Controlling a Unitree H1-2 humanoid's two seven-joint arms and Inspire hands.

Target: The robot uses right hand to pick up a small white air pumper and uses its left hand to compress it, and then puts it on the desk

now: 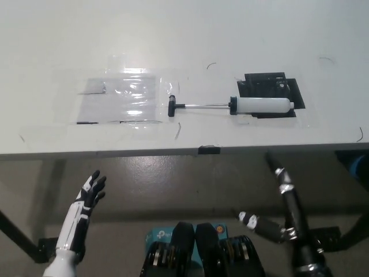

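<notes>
Pump: air pumper (pixel 242 106) is lying on the desk (pixel 190 34), rod extended leftward (body over a black patch).
Handling: I'm judging it light, rigid, smooth; taking the white barrel.
Hands: left hand (pixel 91 190) is hanging open below the desk edge; right hand (pixel 277 167) is open too, near the desk edge.

A matt, smooth white finish is seen across the desk (pixel 184 34). Towards its left side, a clear plastic sheet (pixel 124 98) is laid flat, glossy, with bright glare caught on it. Nearer the right edge, the air pumper (pixel 233 106) is shown with a smooth white plastic barrel, a shiny metal rod and a black plastic handle. Under its barrel, a matt black patch (pixel 271 86) is seen.
</notes>
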